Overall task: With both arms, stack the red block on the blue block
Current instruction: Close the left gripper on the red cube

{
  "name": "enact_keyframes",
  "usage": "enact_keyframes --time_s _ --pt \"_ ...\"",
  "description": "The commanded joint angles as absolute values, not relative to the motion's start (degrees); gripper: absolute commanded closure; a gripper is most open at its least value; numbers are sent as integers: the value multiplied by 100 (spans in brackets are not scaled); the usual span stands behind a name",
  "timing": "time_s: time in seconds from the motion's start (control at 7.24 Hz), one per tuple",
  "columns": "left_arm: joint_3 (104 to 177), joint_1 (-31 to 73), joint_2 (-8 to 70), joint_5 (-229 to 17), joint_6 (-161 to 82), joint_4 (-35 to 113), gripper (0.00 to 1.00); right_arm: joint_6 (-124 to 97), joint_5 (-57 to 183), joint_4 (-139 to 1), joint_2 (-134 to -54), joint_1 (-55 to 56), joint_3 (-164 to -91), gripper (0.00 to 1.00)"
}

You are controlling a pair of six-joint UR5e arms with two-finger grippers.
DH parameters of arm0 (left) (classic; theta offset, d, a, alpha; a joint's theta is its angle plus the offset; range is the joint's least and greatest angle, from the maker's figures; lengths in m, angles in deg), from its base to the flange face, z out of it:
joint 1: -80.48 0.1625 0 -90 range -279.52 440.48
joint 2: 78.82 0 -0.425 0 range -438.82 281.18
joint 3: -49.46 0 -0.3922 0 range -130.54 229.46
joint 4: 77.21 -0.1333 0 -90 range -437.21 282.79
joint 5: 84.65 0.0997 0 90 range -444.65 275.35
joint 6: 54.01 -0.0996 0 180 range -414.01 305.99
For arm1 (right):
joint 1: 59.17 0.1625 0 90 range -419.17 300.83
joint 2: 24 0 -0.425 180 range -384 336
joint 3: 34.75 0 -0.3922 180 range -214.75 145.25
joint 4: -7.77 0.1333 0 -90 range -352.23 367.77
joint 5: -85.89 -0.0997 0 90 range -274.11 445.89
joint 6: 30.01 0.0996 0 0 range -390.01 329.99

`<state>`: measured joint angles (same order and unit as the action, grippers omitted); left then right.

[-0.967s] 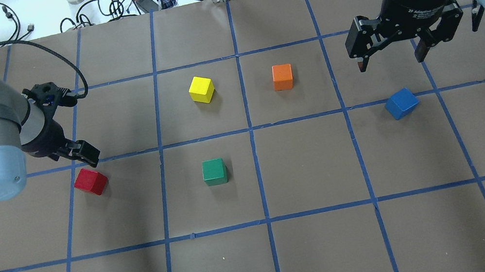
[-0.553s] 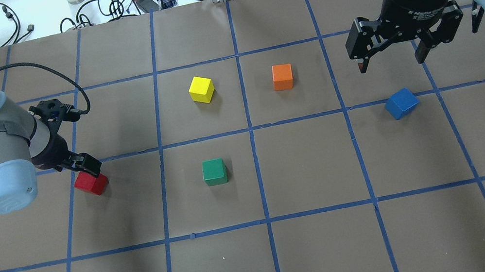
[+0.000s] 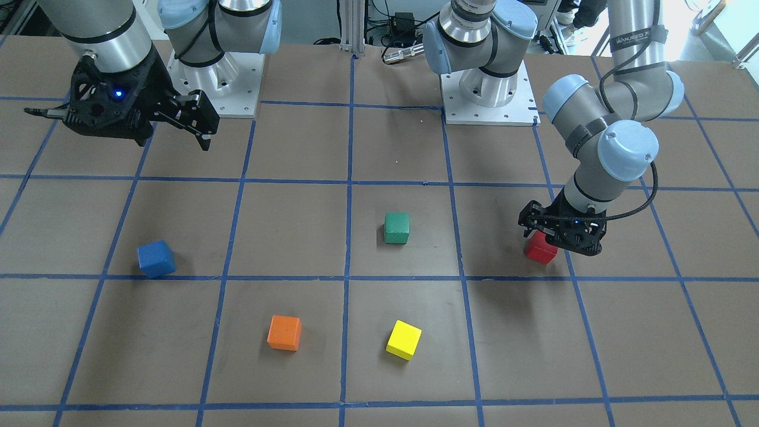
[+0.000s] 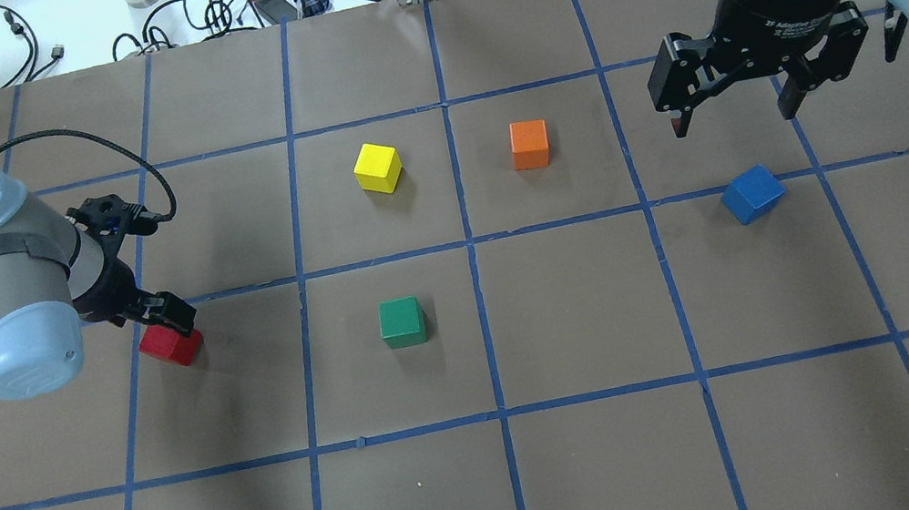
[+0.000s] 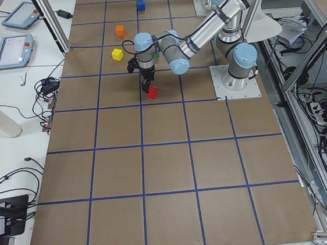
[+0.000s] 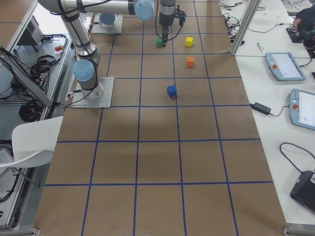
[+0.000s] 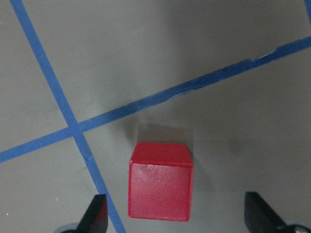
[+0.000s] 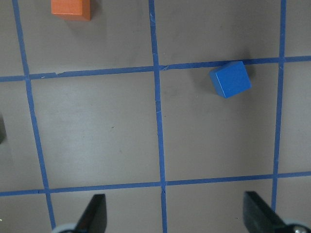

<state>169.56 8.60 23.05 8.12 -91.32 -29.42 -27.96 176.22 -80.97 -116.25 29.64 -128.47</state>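
The red block [image 4: 173, 348] lies on the brown table at the left, just below a blue tape crossing. My left gripper [image 4: 157, 326] is low over it and open; in the left wrist view the red block [image 7: 160, 189] sits between the two spread fingertips of the left gripper [image 7: 177, 216], touching neither. It also shows in the front view [image 3: 539, 249] under the left gripper [image 3: 563, 234]. The blue block [image 4: 752, 193] lies at the right, turned askew. My right gripper [image 4: 733, 118] hangs open and empty, high above the table, beyond the blue block [image 8: 230, 78].
A yellow block [image 4: 377, 166] and an orange block [image 4: 529, 144] lie in the far middle squares. A green block [image 4: 402, 322] lies near the centre, between red and blue. Blue tape lines grid the table. Cables lie beyond the far edge.
My left arm has come down and toward the red block; its open fingers are now above it. The right arm and all blocks have stayed put.
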Motion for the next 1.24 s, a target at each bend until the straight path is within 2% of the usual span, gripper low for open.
enact_keyframes --time_s 0.0,0.14,0.28,0.55,0.69,0.83,1.11 --pt "17136 867 2488 808 -9119 -3168 0 -2790 17624 -8100 -11637 2969 -12862 0" --pt "17224 867 2567 817 -9128 -3447 0 -2790 17624 -8100 -11637 2969 -12871 0" --pt "17225 867 2664 817 -9136 -3667 6 -2798 17851 -8100 -11637 2969 -12914 0" --pt "17181 867 2718 834 -9154 -3748 71 -2807 18029 -8109 -11637 2969 -12950 0" --pt "17163 858 2691 886 -9110 -3748 92 -2799 18003 -8109 -11637 2969 -12950 0" --pt "17146 745 2535 930 -8893 -3731 95 -2798 17933 -8109 -11646 2969 -12941 0" --pt "17111 107 2245 896 -7832 -3626 95 -2798 17897 -8153 -11655 2969 -12871 0"
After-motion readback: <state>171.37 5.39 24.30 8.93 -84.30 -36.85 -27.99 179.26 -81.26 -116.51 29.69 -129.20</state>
